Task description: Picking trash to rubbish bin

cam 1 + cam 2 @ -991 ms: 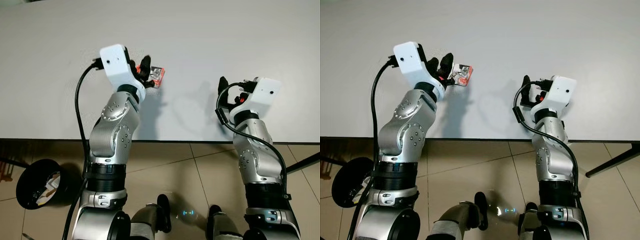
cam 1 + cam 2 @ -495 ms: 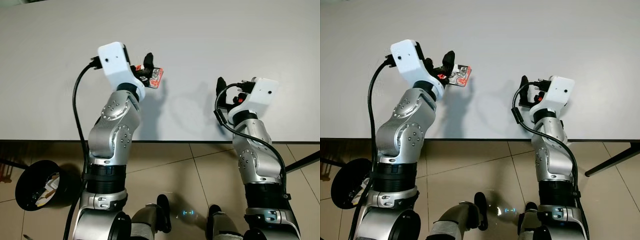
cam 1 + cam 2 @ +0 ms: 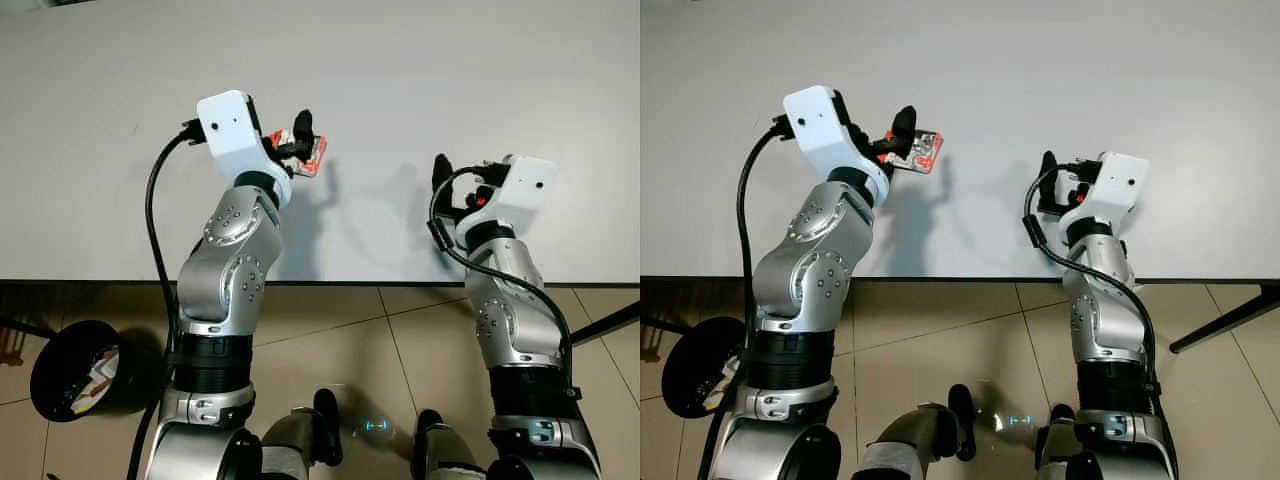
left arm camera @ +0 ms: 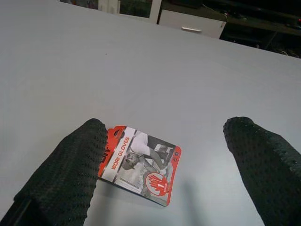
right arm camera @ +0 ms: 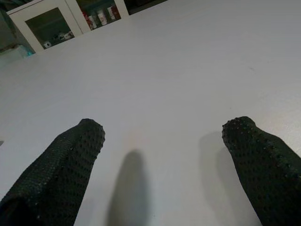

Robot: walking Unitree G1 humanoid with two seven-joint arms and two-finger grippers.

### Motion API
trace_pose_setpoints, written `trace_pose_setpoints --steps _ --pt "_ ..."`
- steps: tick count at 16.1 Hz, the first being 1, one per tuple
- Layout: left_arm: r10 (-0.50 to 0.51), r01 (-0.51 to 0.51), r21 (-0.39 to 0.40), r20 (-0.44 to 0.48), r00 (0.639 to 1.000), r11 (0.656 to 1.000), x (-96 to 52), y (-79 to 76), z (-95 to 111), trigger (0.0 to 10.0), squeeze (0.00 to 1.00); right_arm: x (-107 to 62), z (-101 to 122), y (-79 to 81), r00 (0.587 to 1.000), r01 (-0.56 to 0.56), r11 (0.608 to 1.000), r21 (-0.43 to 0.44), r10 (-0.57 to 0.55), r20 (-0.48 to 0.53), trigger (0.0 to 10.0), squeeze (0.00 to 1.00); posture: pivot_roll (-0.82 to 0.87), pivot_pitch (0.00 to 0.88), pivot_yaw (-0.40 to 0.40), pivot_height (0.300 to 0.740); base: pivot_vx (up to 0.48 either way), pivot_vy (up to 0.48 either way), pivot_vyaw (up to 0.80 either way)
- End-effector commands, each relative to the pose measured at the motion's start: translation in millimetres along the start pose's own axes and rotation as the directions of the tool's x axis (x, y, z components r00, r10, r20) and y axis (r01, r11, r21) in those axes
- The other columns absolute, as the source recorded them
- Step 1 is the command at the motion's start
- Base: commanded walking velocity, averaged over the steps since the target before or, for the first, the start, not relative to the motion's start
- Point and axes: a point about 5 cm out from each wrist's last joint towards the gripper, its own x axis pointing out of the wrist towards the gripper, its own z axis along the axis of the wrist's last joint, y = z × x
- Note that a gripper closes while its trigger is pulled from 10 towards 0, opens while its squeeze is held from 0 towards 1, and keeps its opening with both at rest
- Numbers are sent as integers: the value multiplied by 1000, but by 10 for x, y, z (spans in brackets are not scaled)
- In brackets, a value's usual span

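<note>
A small red and white glove package [image 3: 311,156] lies on the white table [image 3: 420,70], a little left of the middle. My left gripper [image 3: 296,142] hovers right over it, open. In the left wrist view the package [image 4: 141,165] lies between the widely spread fingers, with one corner against one black finger [image 4: 75,165]. My right gripper [image 3: 452,183] is open over bare table near the front edge, with nothing between its fingers [image 5: 66,160].
A black rubbish bin [image 3: 72,368] with some scraps inside stands on the tiled floor at my lower left, below the table's front edge [image 3: 350,283]. A black table leg [image 3: 1230,318] slants at the far right.
My left gripper has shifted slightly and its fingers have spread wider around the package. The right arm has stayed put.
</note>
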Motion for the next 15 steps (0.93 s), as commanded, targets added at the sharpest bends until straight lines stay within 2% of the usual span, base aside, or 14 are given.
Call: trace_pose_setpoints --steps 1,11,12,13,14,15 --pt "14 -15 -56 -24 1000 998 -57 -67 -98 10000 1000 -65 -273 17 992 0 1000 23 3 -124 10000 0 66 288 195 740 0 0 0" --pt "14 -15 -56 -24 1000 998 -57 -67 -98 10000 1000 -65 -273 17 992 0 1000 23 3 -124 10000 0 66 288 195 740 0 0 0" --pt "13 -25 -171 -72 997 985 -39 67 -272 10000 0 -61 -284 24 991 -12 1000 22 14 -131 10000 0 52 278 187 740 0 0 0" --pt "0 5 110 -48 999 994 11 242 -382 10000 0 -59 -290 29 990 -23 1000 16 25 -137 10000 0 47 276 188 740 0 0 0" --pt "-12 25 290 -44 999 957 63 355 -367 10000 0 -61 -286 19 990 -23 1000 11 24 -136 10000 0 49 275 189 740 0 0 0" --pt "-9 22 361 -39 999 932 89 408 -339 10000 0 -63 -284 11 991 -20 1000 8 21 -135 10000 0 50 273 191 740 0 0 0"
